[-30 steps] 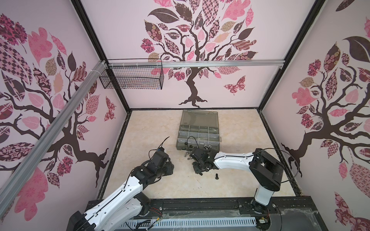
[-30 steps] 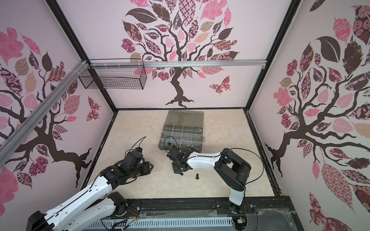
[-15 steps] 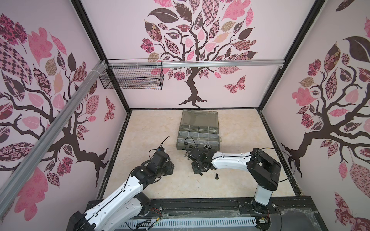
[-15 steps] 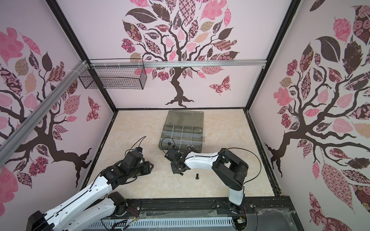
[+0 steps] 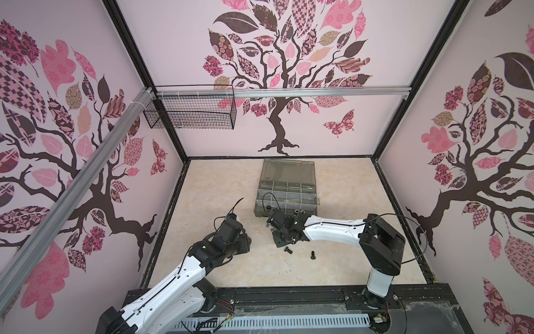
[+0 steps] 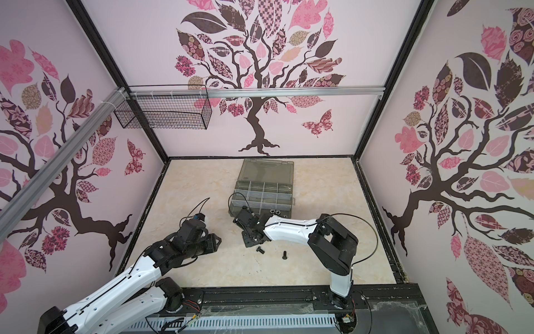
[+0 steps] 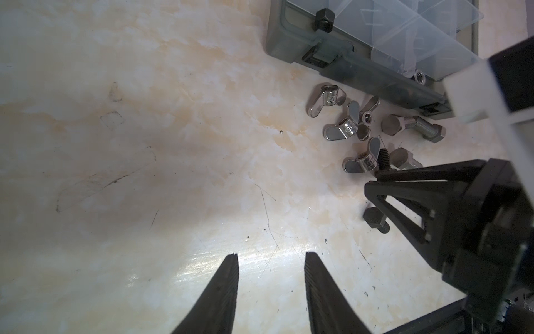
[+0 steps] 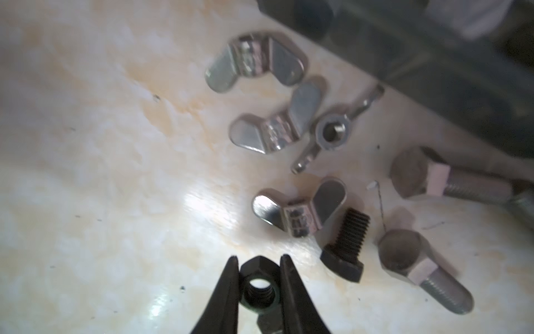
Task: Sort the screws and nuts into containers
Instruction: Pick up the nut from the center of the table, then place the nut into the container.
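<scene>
Right pincer: right gripper [image 8: 259, 257] pinching a black hex nut [image 8: 259, 269], one finger on each flat; nut lifted a little off the surface
Left pincer: left gripper [image 7: 271, 254] spread, empty, over bare surface; well apart from the right one
Step in hand: picking one nut from the loose pile; the carry has just begun
Just beyond the tips: wing nuts [image 8: 299, 214], black bolt [image 8: 346, 245], silver bolts [image 8: 419, 266]; close together, some touching
Farther beyond: organizer case [image 5: 261, 199], lid laid back; silver hex nut [image 7: 419, 77] in a near-row compartment
Behind: two black bolts [image 5: 288, 250], loose
Next move: keep lifting clear of the pile; cross the case's near wall; release over the nut compartment; a thin nut may twist out
Surface: table [image 5: 219, 188]; cream marbled, glossy, scratched
Room: walls [image 5: 332, 121] with pink tree decals; wire basket [image 5: 190, 115] on a rail [image 5: 318, 92], far off
</scene>
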`<state>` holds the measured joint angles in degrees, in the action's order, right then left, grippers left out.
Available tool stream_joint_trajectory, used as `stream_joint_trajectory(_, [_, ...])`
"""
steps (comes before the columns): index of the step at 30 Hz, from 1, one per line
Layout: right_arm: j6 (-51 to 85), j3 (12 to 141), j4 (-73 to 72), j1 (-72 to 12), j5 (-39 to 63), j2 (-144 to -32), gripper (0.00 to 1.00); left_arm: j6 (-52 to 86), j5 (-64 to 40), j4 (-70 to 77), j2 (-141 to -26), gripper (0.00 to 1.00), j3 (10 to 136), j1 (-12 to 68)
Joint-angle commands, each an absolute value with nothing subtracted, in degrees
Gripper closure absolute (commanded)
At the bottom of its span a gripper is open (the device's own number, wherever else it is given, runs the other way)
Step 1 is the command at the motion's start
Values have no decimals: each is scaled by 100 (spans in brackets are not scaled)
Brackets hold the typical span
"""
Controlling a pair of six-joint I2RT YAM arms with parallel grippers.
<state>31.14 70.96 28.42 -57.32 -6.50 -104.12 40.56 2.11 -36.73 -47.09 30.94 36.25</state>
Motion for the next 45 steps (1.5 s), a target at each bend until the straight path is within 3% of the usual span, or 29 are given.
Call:
stream_joint_trajectory(1, [2758, 7766, 3179, -5520, -769, -10342, 81, 4087, 215, -3650, -4619, 58, 2987, 3613])
stream_joint_trajectory(14, [2251, 9637, 3361, -4822, -1057, -11572, 79, 4153, 149, -3685, -4535, 58, 2999, 3615])
stream_joint_trajectory(22, [2259, 9884, 3432, -4740, -1082, -12020, 73, 4184, 101, -3642, -4557, 58, 2951, 3612])
stream_joint_trajectory(28, [2250, 9800, 3431, -4743, -1081, -11937, 65, 4184, 98, -3639, -4548, 58, 2949, 3608])
stream_joint_trajectory(37, [2219, 9550, 3411, -4742, -1032, -11494, 64, 4184, 103, -3587, -4605, 58, 2998, 3612])
stream_joint_trajectory(45, [2157, 8717, 3293, -4743, -1073, -10464, 64, 4092, 123, -3592, -4745, 58, 3144, 3613])
